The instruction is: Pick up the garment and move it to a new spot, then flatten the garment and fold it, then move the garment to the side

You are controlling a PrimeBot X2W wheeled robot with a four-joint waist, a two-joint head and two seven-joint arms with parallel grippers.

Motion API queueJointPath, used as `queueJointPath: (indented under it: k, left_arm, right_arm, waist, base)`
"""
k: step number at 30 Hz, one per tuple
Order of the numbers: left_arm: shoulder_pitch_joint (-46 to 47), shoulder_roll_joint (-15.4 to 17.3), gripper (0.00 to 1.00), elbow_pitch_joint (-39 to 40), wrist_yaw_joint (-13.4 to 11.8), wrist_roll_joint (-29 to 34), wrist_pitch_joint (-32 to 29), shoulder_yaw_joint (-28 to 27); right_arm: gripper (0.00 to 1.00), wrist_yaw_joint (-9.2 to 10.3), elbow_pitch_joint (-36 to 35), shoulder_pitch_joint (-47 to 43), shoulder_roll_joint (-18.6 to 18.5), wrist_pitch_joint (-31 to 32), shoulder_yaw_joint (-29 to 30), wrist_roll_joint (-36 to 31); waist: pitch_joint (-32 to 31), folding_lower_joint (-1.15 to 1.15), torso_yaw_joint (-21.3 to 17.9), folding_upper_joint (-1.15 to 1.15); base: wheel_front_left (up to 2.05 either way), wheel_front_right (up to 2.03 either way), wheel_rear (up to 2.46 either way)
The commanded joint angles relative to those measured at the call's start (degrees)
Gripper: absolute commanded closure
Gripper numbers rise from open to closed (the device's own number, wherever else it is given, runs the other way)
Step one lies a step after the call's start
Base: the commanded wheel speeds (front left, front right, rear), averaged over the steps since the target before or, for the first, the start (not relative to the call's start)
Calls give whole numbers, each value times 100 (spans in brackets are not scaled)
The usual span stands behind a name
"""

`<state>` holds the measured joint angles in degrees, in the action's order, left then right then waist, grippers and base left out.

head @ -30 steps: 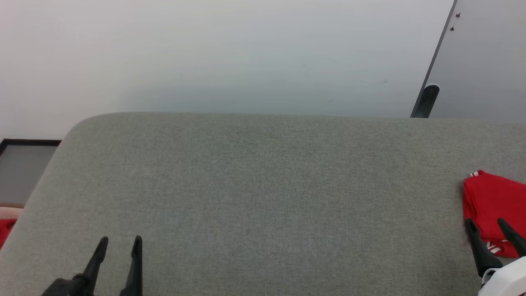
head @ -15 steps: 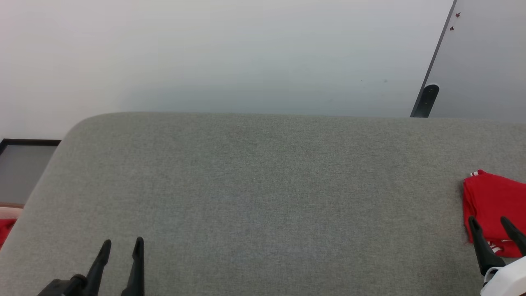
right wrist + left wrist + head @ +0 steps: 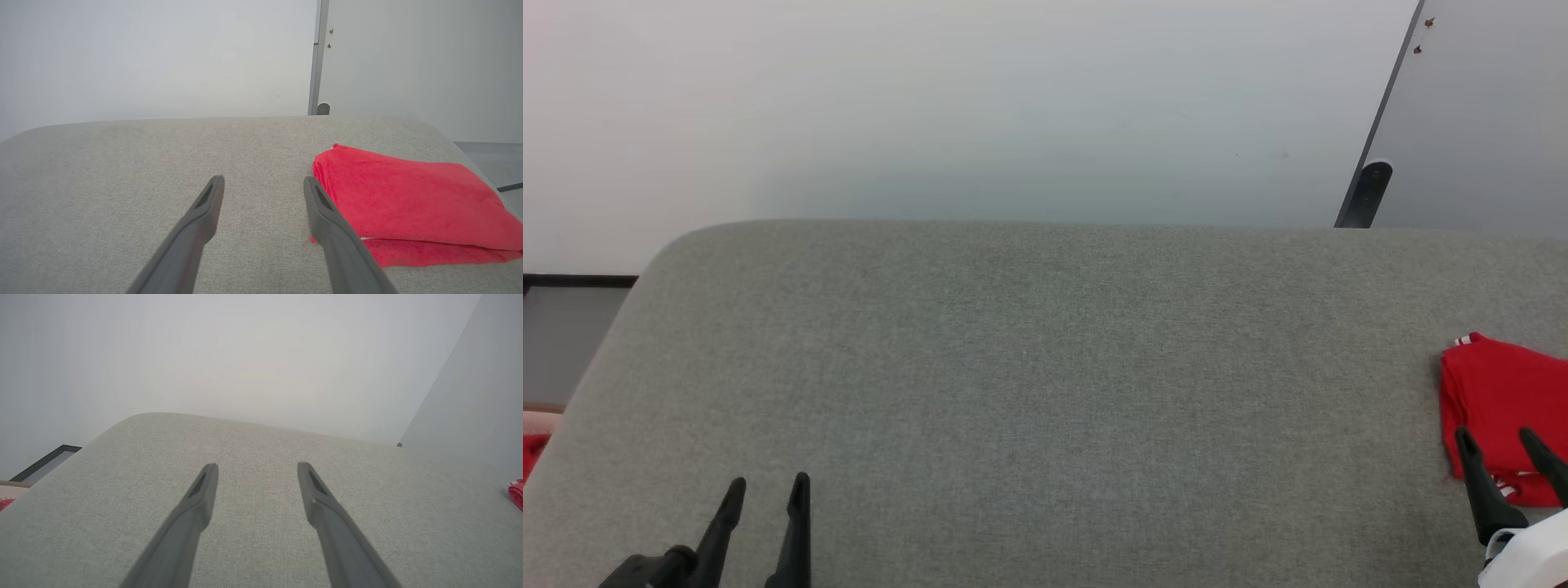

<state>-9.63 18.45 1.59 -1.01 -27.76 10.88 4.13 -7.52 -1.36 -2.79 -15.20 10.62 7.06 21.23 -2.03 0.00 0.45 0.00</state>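
Red and compactly folded, the garment (image 3: 1507, 384) is found at the right end of the table (image 3: 1045, 367) — the final step, setting it aside, is judged all but done; the right gripper (image 3: 1499, 439) is held at its near-left corner, fingers (image 3: 327, 220) spread and empty, and the left gripper (image 3: 769, 483) is spread likewise over bare table, well apart. Only a clean retreat is called for next — no fold to be snagged.

red garment (image 3: 404, 196), grey woven surface (image 3: 1045, 367), dark fingers (image 3: 796, 523)
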Motion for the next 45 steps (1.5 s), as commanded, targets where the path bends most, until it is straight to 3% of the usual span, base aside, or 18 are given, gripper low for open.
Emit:
queueJointPath:
  k: [1,5,6,11,45]
  left_arm:
    - [20,6,0,-9,-8,-28,32,6]
    - [41,16,0,-36,33,-50,52,23]
    - [10,-5,100,-34,18,-59,25,24]
    - [-29,-174,100,-264,33,-150,-3,96]
    - [634,-686,100,-788,365,-2682,-664,-336]
  right_arm:
    - [0,7,-26,28,23,-13,15,19]
    - [0,7,-40,32,27,-21,29,10]
    - [100,0,-11,3,8,-2,8,2]
    - [100,0,252,-58,169,10,-21,83]
    - [100,2,745,347,584,-166,-37,2870]
  waist:
    - [4,0,-5,0]
    - [13,0,-14,0]
    - [13,0,-14,0]
    - [17,0,-16,0]
    - [71,0,-23,0]
  base:
    - [0,0,0]
    - [0,0,0]
    - [0,0,0]
    - [0,0,0]
    - [0,0,0]
